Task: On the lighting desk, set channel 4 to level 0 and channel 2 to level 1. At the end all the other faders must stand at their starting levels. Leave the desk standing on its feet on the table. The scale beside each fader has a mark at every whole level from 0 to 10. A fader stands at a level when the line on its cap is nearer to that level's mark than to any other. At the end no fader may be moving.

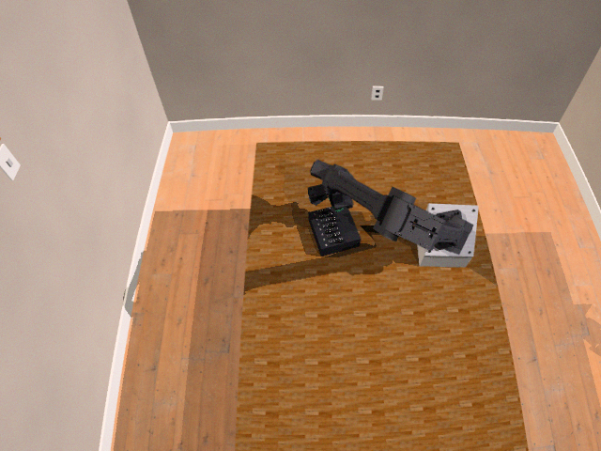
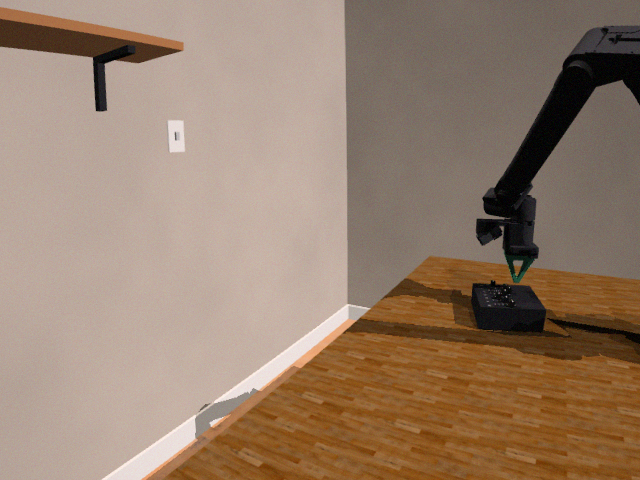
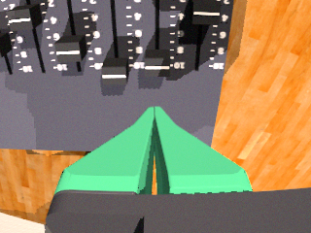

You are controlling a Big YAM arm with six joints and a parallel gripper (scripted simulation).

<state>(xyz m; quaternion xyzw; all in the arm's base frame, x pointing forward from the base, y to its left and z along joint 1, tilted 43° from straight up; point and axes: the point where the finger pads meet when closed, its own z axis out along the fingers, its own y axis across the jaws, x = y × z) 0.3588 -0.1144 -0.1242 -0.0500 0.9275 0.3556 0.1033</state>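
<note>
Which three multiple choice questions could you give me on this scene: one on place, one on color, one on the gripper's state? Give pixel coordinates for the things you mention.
1. Where is the lighting desk (image 1: 346,227) (image 2: 511,315) (image 3: 73,112)?
A) On the wall shelf
B) On the table
C) On the arm's white base

2. What color are the gripper's fingers (image 2: 525,266)?
A) Green
B) Red
C) Yellow

3. How is the gripper (image 2: 516,281) (image 3: 154,116)?
A) Wide open
B) Shut on a fader cap
C) Shut, holding nothing

1 B: the outside view shows wood under and around it.
2 A: the wrist view shows both green.
3 C: the fingertips meet, with no cap between them.
</note>
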